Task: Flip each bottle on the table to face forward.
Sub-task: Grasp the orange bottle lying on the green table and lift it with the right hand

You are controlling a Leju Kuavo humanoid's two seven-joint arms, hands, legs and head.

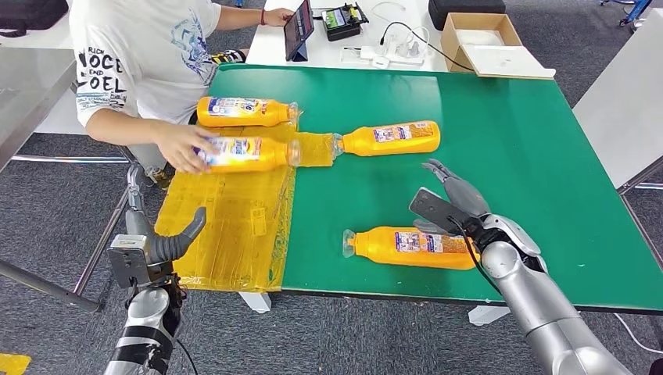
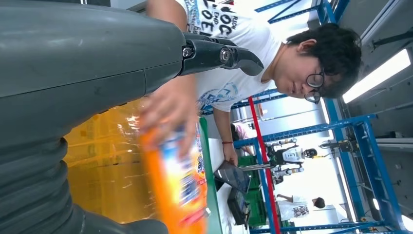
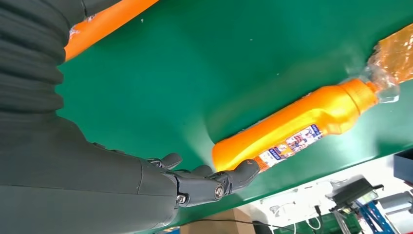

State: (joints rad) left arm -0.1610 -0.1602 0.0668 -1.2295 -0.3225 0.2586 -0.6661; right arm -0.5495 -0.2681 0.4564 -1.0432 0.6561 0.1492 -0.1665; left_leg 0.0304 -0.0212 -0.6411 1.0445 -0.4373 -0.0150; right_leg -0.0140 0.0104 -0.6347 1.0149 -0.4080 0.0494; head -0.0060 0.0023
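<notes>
Bottles — four orange ones, all lying on their sides on the green bench (image 1: 500, 125). The nearest bottle (image 1: 410, 247) lies near the front edge, its cap pointing toward the robot's left, just beside the right arm. The middle bottle (image 1: 391, 138) lies farther back, its neck touching a yellow plastic sheet (image 1: 227, 226) that covers the bench's left part. On that sheet lie the far bottle (image 1: 246, 112) and another bottle (image 1: 246, 154), which a person's hand (image 1: 181, 146) is moving. The right robot hand (image 1: 453, 191) hovers between the nearest and middle bottles, fingers spread and holding nothing; in the right wrist view its fingertips (image 3: 246, 171) point toward the middle bottle's base without touching it. The left robot hand (image 1: 176, 241) hangs off the bench's left front corner — fingers extended, empty. Behind the bench stand a tablet (image 1: 299, 30) and a cardboard box (image 1: 481, 39).
</notes>
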